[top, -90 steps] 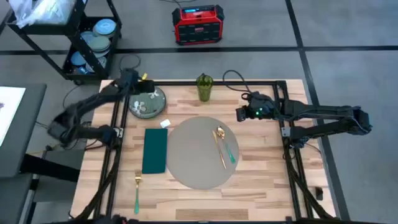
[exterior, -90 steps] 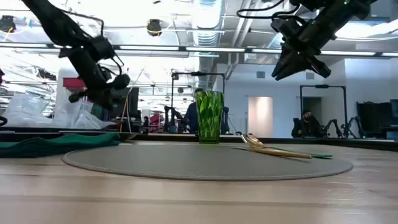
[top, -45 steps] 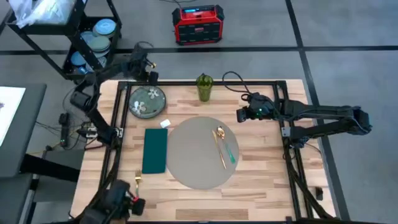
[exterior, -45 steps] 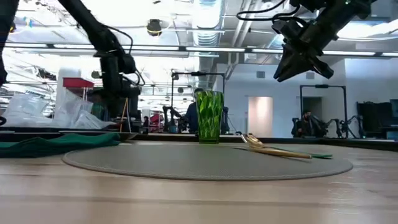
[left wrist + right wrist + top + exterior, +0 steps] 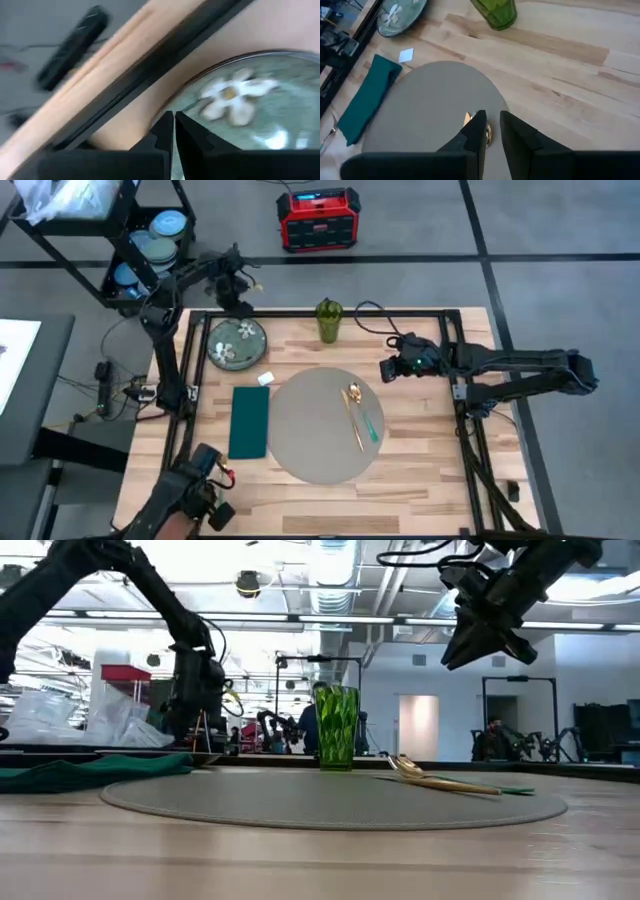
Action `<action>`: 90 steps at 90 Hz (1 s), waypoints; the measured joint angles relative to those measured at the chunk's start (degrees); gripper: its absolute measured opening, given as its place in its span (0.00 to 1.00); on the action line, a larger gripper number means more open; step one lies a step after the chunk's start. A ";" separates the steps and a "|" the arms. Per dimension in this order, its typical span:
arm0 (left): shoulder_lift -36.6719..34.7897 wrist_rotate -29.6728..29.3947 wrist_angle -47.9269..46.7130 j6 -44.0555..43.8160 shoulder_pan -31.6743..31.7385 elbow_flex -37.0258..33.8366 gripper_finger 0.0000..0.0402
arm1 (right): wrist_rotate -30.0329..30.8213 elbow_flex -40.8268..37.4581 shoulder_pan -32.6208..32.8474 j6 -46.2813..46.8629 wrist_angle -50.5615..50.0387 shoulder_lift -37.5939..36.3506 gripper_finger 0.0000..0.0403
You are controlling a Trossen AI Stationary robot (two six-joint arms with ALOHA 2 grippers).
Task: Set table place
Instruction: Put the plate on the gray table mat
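Observation:
The round grey placemat [image 5: 320,425] lies mid-table on the light wooden table [image 5: 420,470], with a gold spoon and knife [image 5: 356,416] resting on its right part. A green floral plate [image 5: 237,343] sits at the far left. My left gripper [image 5: 174,114] is shut, its tips over the plate's far rim [image 5: 200,82], near the table's far left corner [image 5: 243,304]. My right gripper [image 5: 385,367] hangs open above the table, just right of the placemat's far side, with nothing between its fingers [image 5: 492,117]. My left gripper's shut fingertips [image 5: 167,122] point down at the plate's far rim. Whether they touch it, I cannot tell.
A teal napkin [image 5: 248,422] lies left of the placemat, a small white card [image 5: 264,378] beyond it. A green glass [image 5: 329,320] stands at the far edge. A dark jointed thing [image 5: 195,490] reaches over the near left corner. Off the table stand a black wire cart [image 5: 150,240] and a red box [image 5: 318,220].
My left arm has swung up and folded, and its gripper has gone from the plate's far left side toward the table's far edge. A dark jointed thing has come in over the near left corner, where the fork lay. My right gripper has kept still.

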 joint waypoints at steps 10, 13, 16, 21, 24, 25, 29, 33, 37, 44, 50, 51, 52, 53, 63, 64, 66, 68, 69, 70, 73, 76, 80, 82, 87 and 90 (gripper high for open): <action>0.77 -1.40 1.46 -0.68 0.36 0.00 0.00 | -0.01 0.00 0.75 -0.01 -0.11 0.00 0.11; 0.79 -1.41 1.65 -0.90 0.59 0.00 0.00 | -0.01 0.00 1.04 -0.01 -0.14 0.00 0.11; 0.73 -1.67 1.95 -1.01 0.67 0.00 0.00 | 0.01 0.00 1.24 -0.02 -0.10 0.00 0.11; 0.68 -1.73 1.90 -1.03 0.77 0.00 0.00 | 0.03 0.00 1.38 -0.12 -0.10 0.00 0.11; 0.68 -1.60 1.76 -0.88 0.78 0.00 0.00 | 0.03 0.00 1.30 -0.14 -0.08 0.00 0.11; 0.68 -1.50 1.75 -0.85 0.82 0.00 0.00 | 0.03 0.00 1.28 -0.14 -0.08 0.00 0.11; 0.68 -1.19 1.75 -0.58 0.77 0.00 0.00 | 0.03 0.00 1.27 -0.16 -0.08 0.00 0.12; 0.68 -0.12 1.64 -0.16 0.76 0.00 0.02 | 0.03 0.00 1.27 -0.16 -0.08 0.00 0.13; 0.68 0.40 1.39 0.20 0.83 0.00 0.04 | 0.03 0.00 1.23 -0.21 -0.06 0.00 0.14; 0.68 0.69 1.16 0.44 0.79 -0.04 0.10 | -0.02 0.00 1.36 -0.28 -0.08 0.00 0.17; 0.66 -0.09 1.92 0.40 0.55 -0.58 0.16 | -0.03 0.00 1.36 -0.21 -0.07 0.00 0.19; 0.66 -0.34 2.00 0.32 0.53 -0.65 0.17 | -0.03 0.00 1.36 -0.21 -0.02 0.00 0.20; 0.66 -0.65 2.08 0.25 0.52 -0.73 0.18 | -0.05 0.00 1.36 -0.20 0.01 0.00 0.20; 0.66 -1.11 2.11 0.18 0.51 -0.86 0.19 | -0.06 0.00 1.36 -0.19 0.04 0.00 0.21; 0.66 -4.51 3.21 -1.07 0.02 -1.73 0.29 | -0.74 0.00 1.35 -0.16 0.07 0.00 0.23; 0.66 -4.85 3.21 -1.13 -0.02 -1.85 0.29 | -0.98 0.00 1.34 -0.16 0.07 0.00 0.24; 0.63 -5.38 3.23 -1.20 -0.11 -2.11 0.31 | -1.25 0.00 1.33 -0.14 0.06 0.00 0.24; 0.63 -5.47 3.07 -1.08 -0.20 -2.37 0.32 | -1.48 0.00 1.32 -0.14 0.05 0.00 0.24; 0.63 -5.47 2.99 -1.04 -0.25 -2.50 0.32 | -1.62 0.00 1.32 -0.14 0.05 0.00 0.24; 0.63 -5.50 2.83 -0.97 -0.32 -2.61 0.33 | -1.73 0.00 1.33 -0.14 0.05 0.00 0.24; 0.63 -5.60 2.46 -0.61 -0.57 -2.92 0.34 | -2.01 0.00 1.36 -0.14 0.03 0.00 0.24; 0.65 -5.64 2.48 -0.09 -0.99 -3.08 0.35 | -2.37 0.00 1.36 -0.14 0.03 0.00 0.25; 0.65 -5.49 2.51 0.70 -1.64 -3.32 0.35 | -2.73 0.00 1.34 -0.14 0.03 0.00 0.25; 0.63 -5.43 2.50 1.09 -1.81 -3.51 0.36 | -2.83 0.00 1.35 -0.16 0.03 0.00 0.25; 0.59 -5.67 2.61 2.19 -2.43 -4.14 0.36 | -2.85 0.00 1.36 -0.43 0.03 0.00 0.25; 0.59 -5.39 2.42 2.61 -2.63 -4.45 0.36 | -2.88 0.00 1.36 -0.50 0.00 0.00 0.25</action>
